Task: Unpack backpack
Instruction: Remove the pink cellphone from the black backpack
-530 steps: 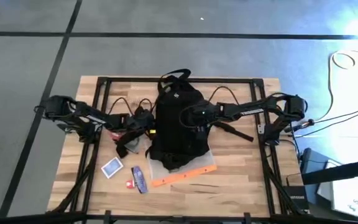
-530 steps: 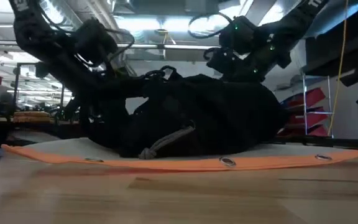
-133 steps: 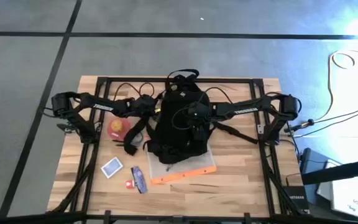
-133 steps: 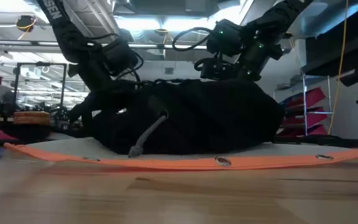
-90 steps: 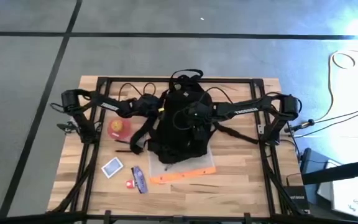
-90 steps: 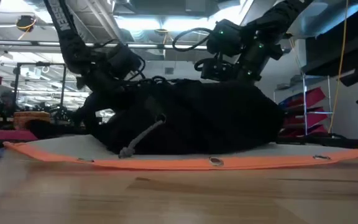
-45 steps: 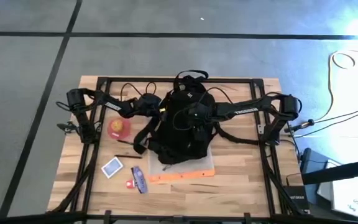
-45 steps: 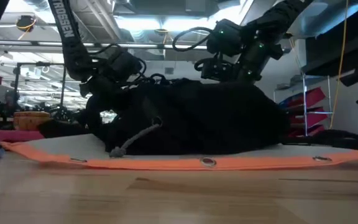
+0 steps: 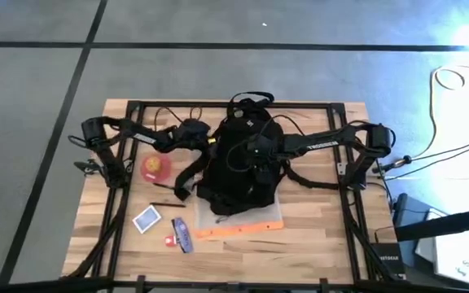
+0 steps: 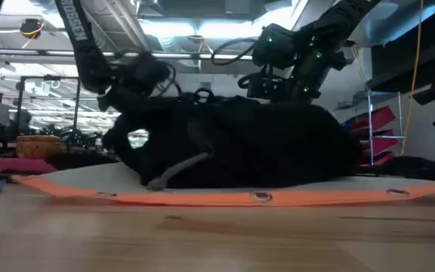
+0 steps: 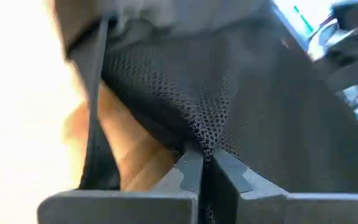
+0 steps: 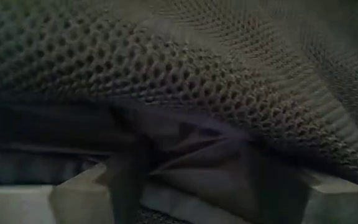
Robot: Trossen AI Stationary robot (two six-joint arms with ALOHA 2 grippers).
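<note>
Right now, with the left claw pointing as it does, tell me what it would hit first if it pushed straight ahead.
The backpack. The left claw is already shut on a fold of its black mesh, so there is no gap ahead; pushing on would likely just press further into the fabric.

Two dark, near-black jointed arms, the left arm point(image 9: 129, 134) and the right arm point(image 9: 332, 143), each carry white "TROSSEN" lettering along a link. Thin black cables loop beside the links. The right arm's wrist shows small green indicator lights in the low view.
</note>
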